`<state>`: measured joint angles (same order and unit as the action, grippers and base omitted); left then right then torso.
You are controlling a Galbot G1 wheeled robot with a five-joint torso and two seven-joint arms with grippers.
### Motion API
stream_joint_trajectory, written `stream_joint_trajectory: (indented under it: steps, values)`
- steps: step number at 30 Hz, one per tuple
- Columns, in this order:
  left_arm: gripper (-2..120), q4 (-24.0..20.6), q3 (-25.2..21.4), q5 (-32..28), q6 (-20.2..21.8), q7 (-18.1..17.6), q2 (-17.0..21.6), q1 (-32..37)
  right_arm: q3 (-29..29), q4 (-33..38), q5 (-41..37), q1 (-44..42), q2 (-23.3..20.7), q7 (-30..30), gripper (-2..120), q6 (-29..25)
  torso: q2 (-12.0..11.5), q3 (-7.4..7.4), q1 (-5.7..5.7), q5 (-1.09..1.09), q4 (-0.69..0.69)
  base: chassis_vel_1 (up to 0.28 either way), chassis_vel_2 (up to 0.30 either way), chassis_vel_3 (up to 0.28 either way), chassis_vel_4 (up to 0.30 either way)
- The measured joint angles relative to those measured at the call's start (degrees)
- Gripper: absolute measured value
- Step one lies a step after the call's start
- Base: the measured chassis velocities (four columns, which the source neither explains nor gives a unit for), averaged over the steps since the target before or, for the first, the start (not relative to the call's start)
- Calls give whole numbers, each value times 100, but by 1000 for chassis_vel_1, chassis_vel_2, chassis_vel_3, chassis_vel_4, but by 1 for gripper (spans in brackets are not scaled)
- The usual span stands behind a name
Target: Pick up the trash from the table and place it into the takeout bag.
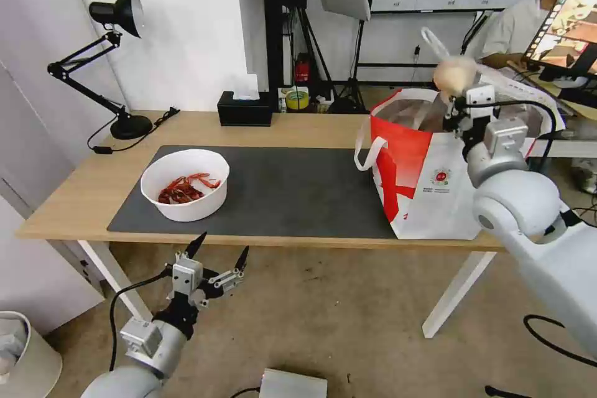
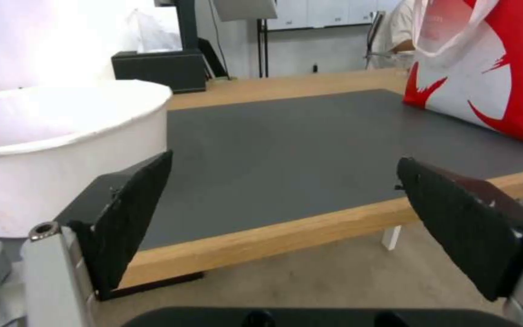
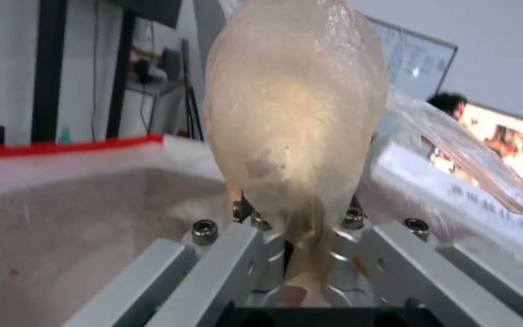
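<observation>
The left gripper (image 1: 219,250) hovers below the near edge of the table (image 1: 74,199), in front of the white bowl (image 1: 185,184) of red crayfish shells. Its fingers (image 2: 130,218) stand wide apart and hold nothing. The bowl rests on the dark grey mat (image 1: 280,189), near the mat's left end, untouched.

At the back of the table a black tissue box (image 1: 244,109) stands; it is not trash.

At the right end of the table stands the takeout bag (image 1: 429,180), mouth open, one loop handle (image 1: 367,146) hanging down its left side. The right gripper (image 1: 459,106) is raised over the bag's opening. It is clamped on the gathered plastic of the small tied bag (image 1: 454,74), whose beige lump stands up above the jaws, as the right wrist view confirms (image 3: 295,113). The foil lining (image 3: 92,204) lies beyond and beneath it.

Hazards from this state:
- The load sits above the grip rather than hanging below it. On release it may topple to either side; if it tips outward, it can fall past the rim onto the table or floor.
- The grip is on thin film only. Slippage before release is possible.
- The bag is soft-walled. Contact from the arm could fold the rim or shift the bag.
</observation>
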<state>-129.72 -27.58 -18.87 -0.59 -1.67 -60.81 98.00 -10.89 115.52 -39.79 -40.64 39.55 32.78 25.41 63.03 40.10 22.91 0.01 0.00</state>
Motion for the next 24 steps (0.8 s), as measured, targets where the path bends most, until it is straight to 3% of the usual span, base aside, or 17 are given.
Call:
stream_joint_trajectory:
  steps: [7, 9, 11, 16, 24]
  values:
    - [100, -70, -64, 16, 0, 2, -15, 102, -92, 98, -535, 1, -83, 56, 32, 201, 0, 0, 0, -1, 0, 0, 0, 0, 0]
    - [100, -76, -68, 16, 0, 2, -18, 108, -98, 107, -557, 6, -94, 56, 35, 223, 0, 0, 0, -1, 0, 0, 0, 0, 0]
    - [100, -81, -72, 21, 0, 3, -33, 117, -109, 122, -601, 12, -134, 54, 48, 280, 0, 0, 0, -1, 0, 0, 0, 0, 0]
    - [100, -86, -60, 48, 0, 12, -51, 127, -163, 182, -689, -71, -185, 35, 62, 357, 0, 0, 0, -1, 0, 0, 0, 0, 0]
    - [100, -86, -39, 58, 5, 20, -55, 100, -241, 220, -842, -156, -261, -6, 94, 403, 0, 0, 0, -1, 0, 0, 0, 0, 0]
